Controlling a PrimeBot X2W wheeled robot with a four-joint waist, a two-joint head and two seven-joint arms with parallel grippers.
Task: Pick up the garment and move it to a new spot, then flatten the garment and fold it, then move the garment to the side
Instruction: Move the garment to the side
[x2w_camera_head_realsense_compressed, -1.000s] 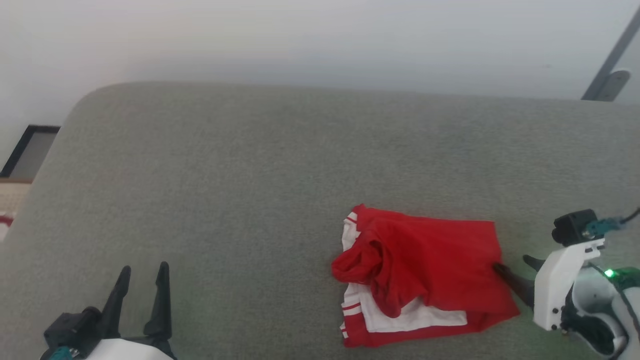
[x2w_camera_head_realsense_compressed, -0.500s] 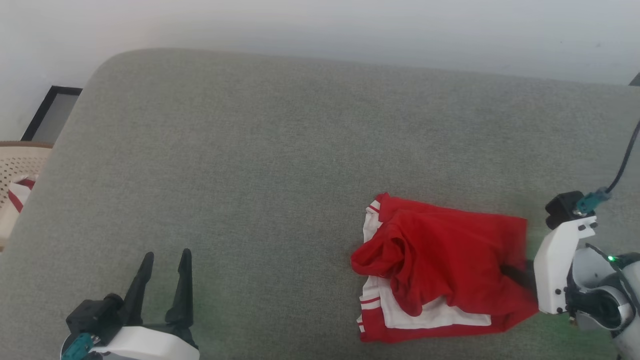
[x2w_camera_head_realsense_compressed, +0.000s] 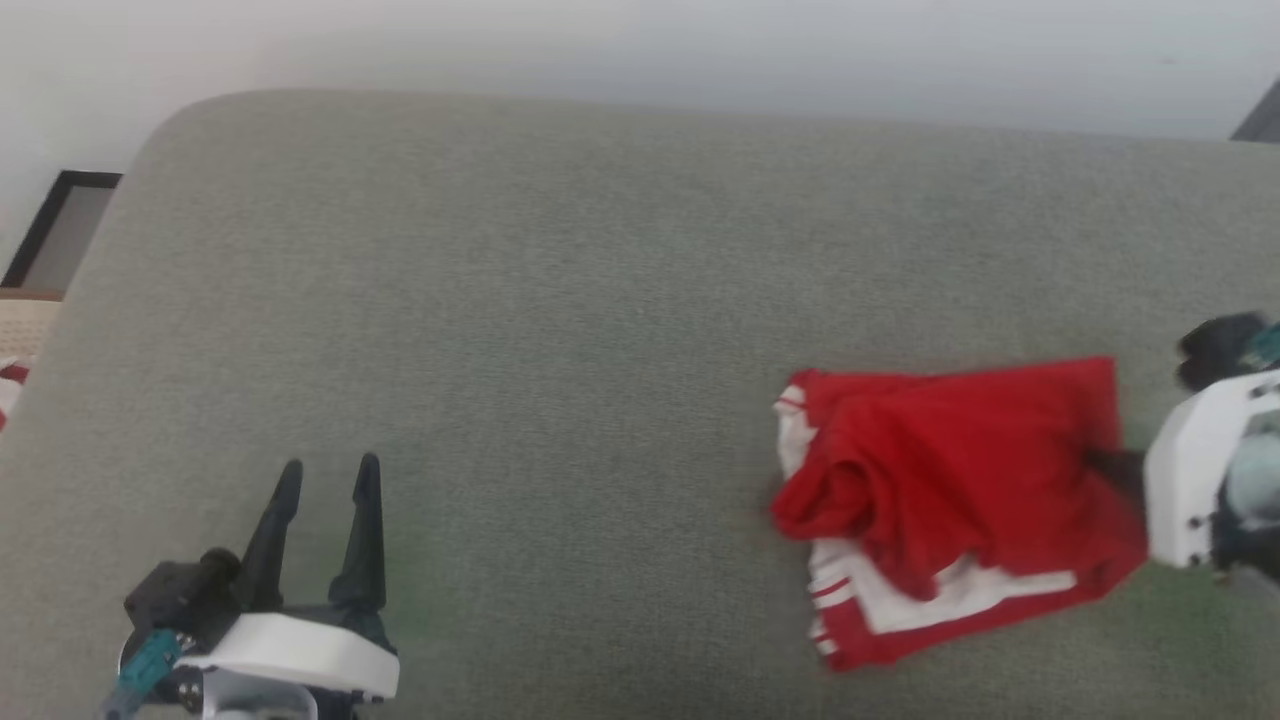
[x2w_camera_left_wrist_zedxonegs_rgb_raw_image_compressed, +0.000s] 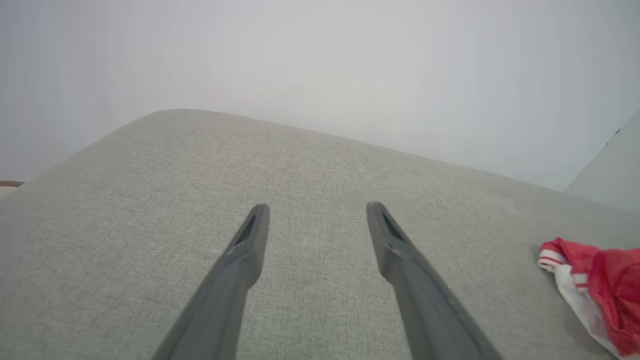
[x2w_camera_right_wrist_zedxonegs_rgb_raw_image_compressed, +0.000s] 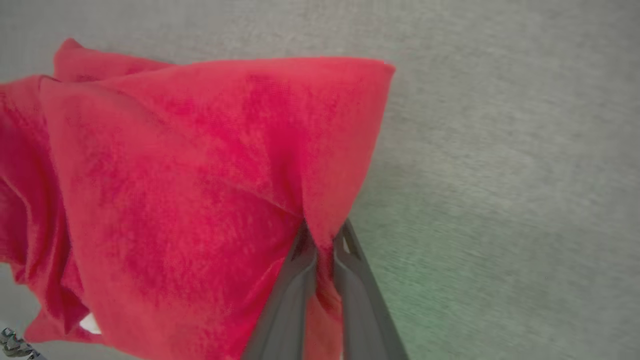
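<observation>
The garment (x2w_camera_head_realsense_compressed: 950, 490) is bright red cloth with white panels and stripe trim, bunched at the right of the grey cushion (x2w_camera_head_realsense_compressed: 560, 300). My right gripper (x2w_camera_head_realsense_compressed: 1105, 465) is shut on its red right edge. In the right wrist view the two dark fingers (x2w_camera_right_wrist_zedxonegs_rgb_raw_image_compressed: 295, 280) pinch a fold of the garment (x2w_camera_right_wrist_zedxonegs_rgb_raw_image_compressed: 200, 175), which pulls up into a tent. At the lower left my left gripper (x2w_camera_head_realsense_compressed: 325, 475) stands open over bare cushion, well away from the cloth. Between the left gripper (x2w_camera_left_wrist_zedxonegs_rgb_raw_image_compressed: 317, 210) fingers there is nothing, and the garment (x2w_camera_left_wrist_zedxonegs_rgb_raw_image_compressed: 595, 285) peeks in at the right edge.
The grey cushion's rounded back edge (x2w_camera_head_realsense_compressed: 600, 100) meets a pale wall. Off its left edge stand a dark frame (x2w_camera_head_realsense_compressed: 60, 225) and a beige thing with red and white on it (x2w_camera_head_realsense_compressed: 15, 355). Bare cushion stretches between the two grippers.
My right gripper has shut on the garment's right edge, and the cloth has shifted right and up with it. The head view has moved as well. The left gripper stays open.
</observation>
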